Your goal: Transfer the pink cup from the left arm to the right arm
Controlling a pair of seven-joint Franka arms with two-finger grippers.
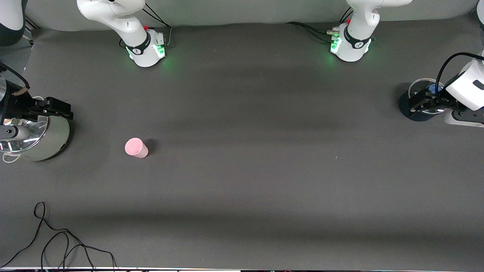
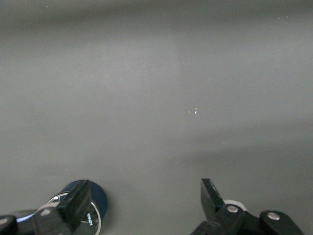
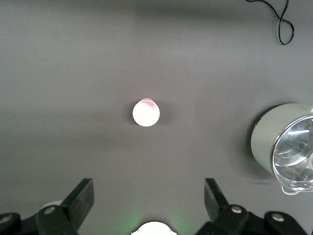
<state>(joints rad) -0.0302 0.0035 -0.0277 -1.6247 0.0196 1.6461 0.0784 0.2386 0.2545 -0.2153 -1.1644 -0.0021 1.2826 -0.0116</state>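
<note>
Pink cup [image 1: 136,147] beside pale green pot [image 1: 51,143].

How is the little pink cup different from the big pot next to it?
The pink cup is much smaller than the pale green pot. The cup is plain pink plastic; the pot is pale green with a shiny lid. The cup stands in the open; the pot sits under the right gripper. Both rest on the table.
</note>
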